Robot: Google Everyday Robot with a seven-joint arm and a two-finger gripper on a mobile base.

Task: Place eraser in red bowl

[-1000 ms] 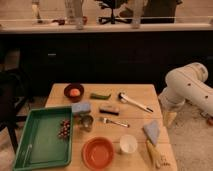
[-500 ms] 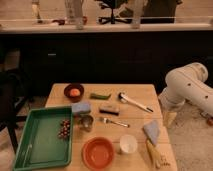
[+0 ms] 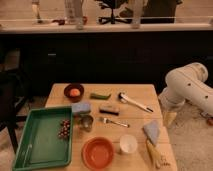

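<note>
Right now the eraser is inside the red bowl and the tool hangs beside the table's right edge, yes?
No. The camera view shows the eraser lying on the table, not in the red bowl. The tool does hang beside the table's right edge.

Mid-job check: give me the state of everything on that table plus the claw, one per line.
eraser: lying flat on the table, untouched.
red bowl: upright, empty.
claw: open, empty, beyond the table's right edge.
maroon bowl: upright, holding an orange ball.
white cup: upright, beside the red bowl.
green tray: flat, grapes inside.
</note>
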